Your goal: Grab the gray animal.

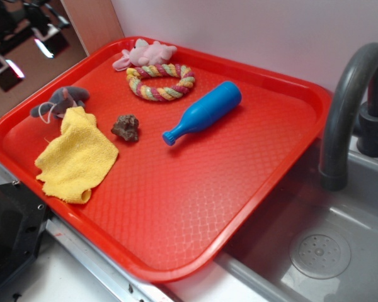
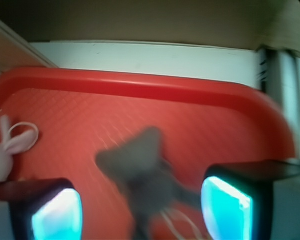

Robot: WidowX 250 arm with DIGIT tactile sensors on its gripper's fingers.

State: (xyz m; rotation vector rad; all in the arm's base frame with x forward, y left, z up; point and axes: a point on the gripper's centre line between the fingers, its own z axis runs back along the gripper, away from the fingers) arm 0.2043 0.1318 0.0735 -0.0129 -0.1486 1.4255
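The gray animal [image 1: 60, 100] is a small plush mouse with a whitish string tail. It lies at the left end of the red tray [image 1: 195, 189], touching the yellow cloth's corner. In the wrist view the gray animal [image 2: 140, 165] is blurred and sits between and beyond my two fingers, touching neither. My gripper [image 2: 140, 212] is open, its cyan-lit pads [image 2: 225, 207] wide apart with nothing held. In the exterior view, the dark shape of the gripper [image 1: 24, 56] hovers up and left of the mouse, off the tray's corner.
On the tray lie a yellow cloth [image 1: 75, 154], a brown lump [image 1: 126, 127], a blue bottle [image 1: 201, 112], a striped rope ring [image 1: 160, 82] and a pale pink plush animal [image 1: 145, 53]. A gray faucet [image 1: 349, 100] and sink [image 1: 321, 251] stand to the right.
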